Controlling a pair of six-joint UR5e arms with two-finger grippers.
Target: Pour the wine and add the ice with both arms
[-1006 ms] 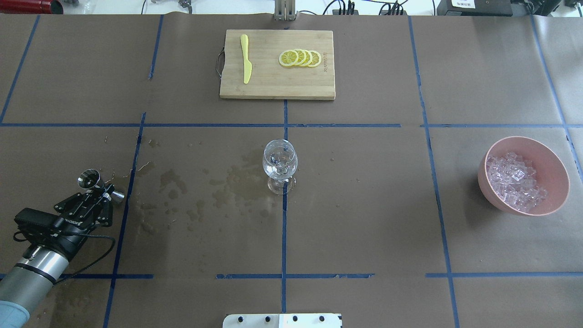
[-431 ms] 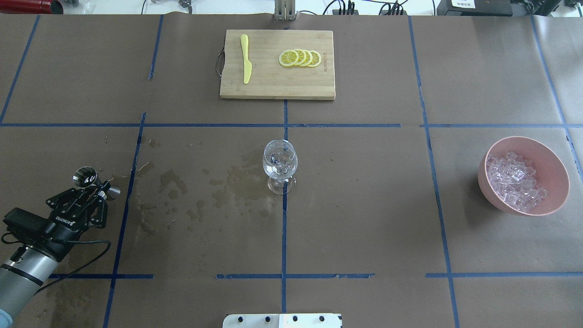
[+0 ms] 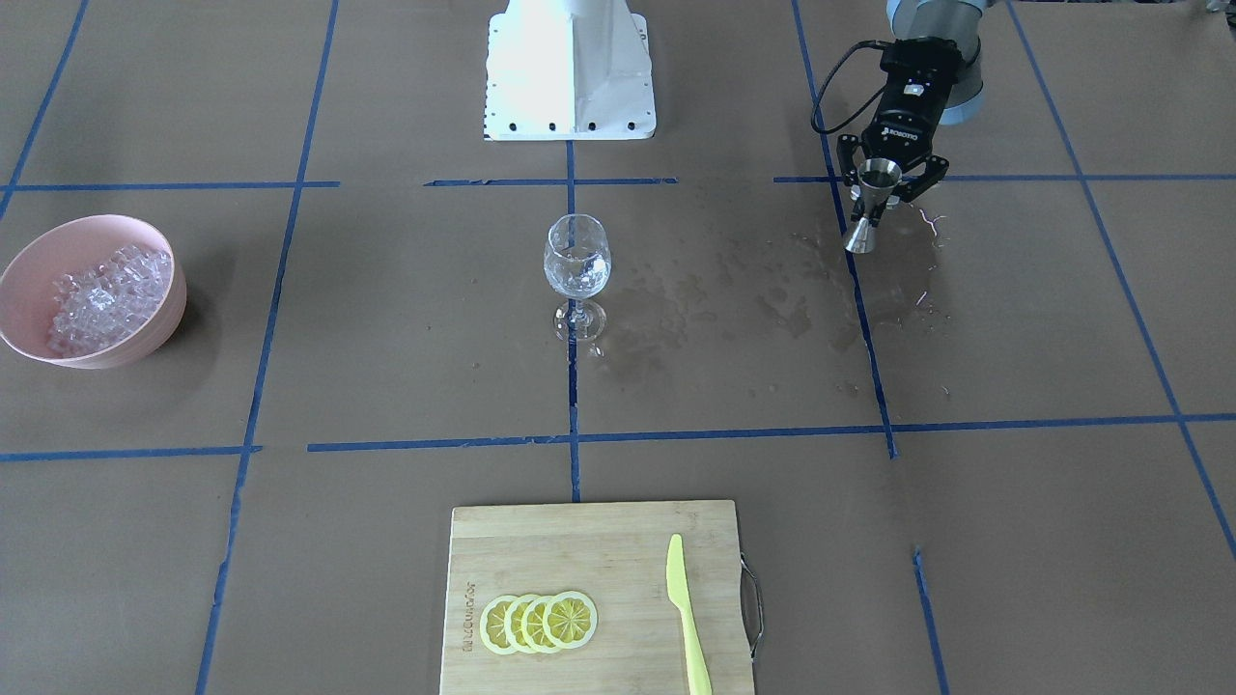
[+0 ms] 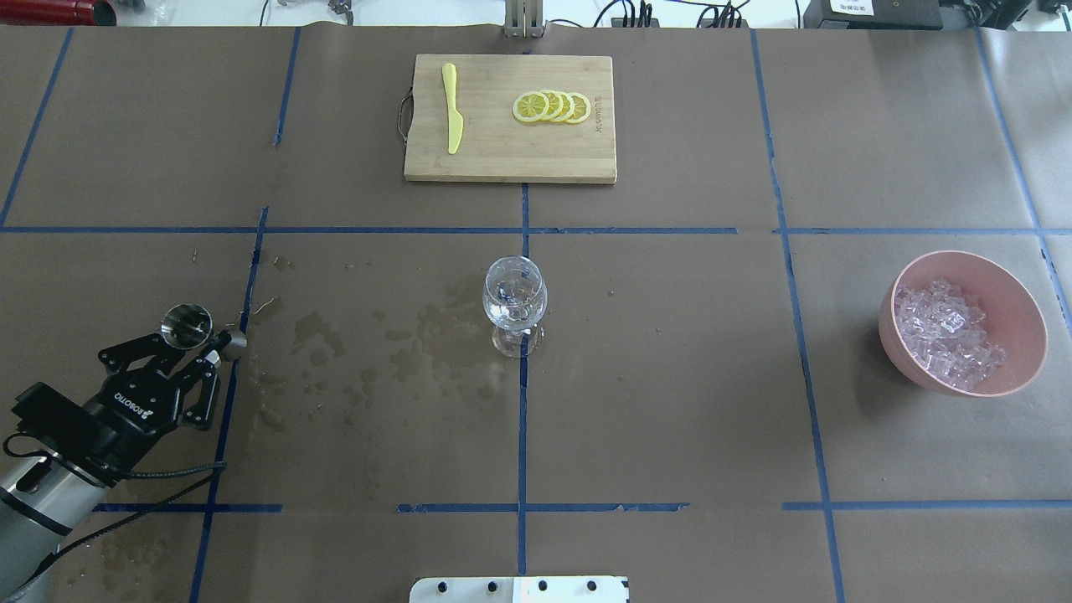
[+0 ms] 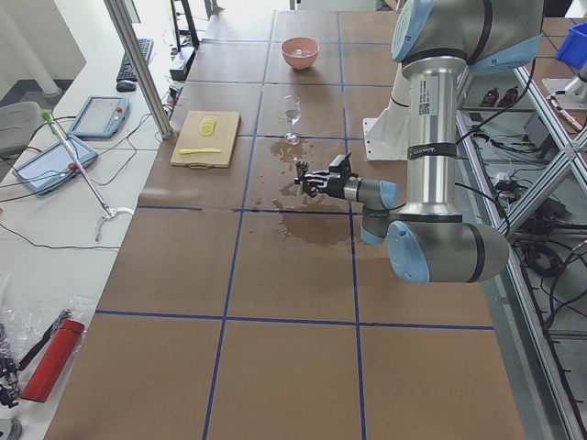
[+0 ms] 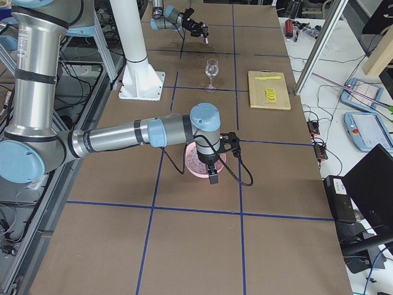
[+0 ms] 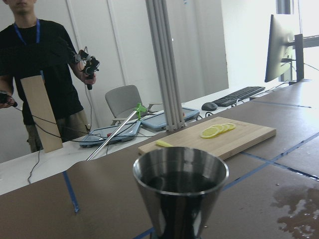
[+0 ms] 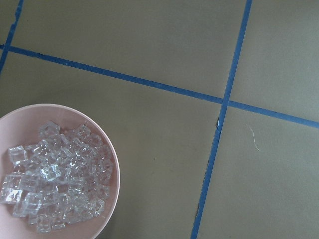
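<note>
While the left gripper (image 4: 203,352) is clamped on the waist of the steel jigger (image 4: 188,326) at the near left of the table, the wine glass (image 4: 514,303) stands in the middle, well apart from it, with a little clear wine (image 4: 512,318) in its bowl. Judged from that, the step in hand is the pour. Doing it well means carrying the jigger upright and level across to the right, stopping with its lip just over the glass rim, then rolling the wrist slowly. The wet patches (image 4: 435,335) on the paper between the two suggest how easily liquid slops here. Whether the jigger holds anything I cannot tell, since its inside only looks dark in the left wrist view. The ice (image 4: 946,335) lies heaped in the pink bowl (image 4: 1009,289) at the right side of the table, and the right gripper (image 6: 212,179) hangs to the right of it. That gripper stands wide open.
</note>
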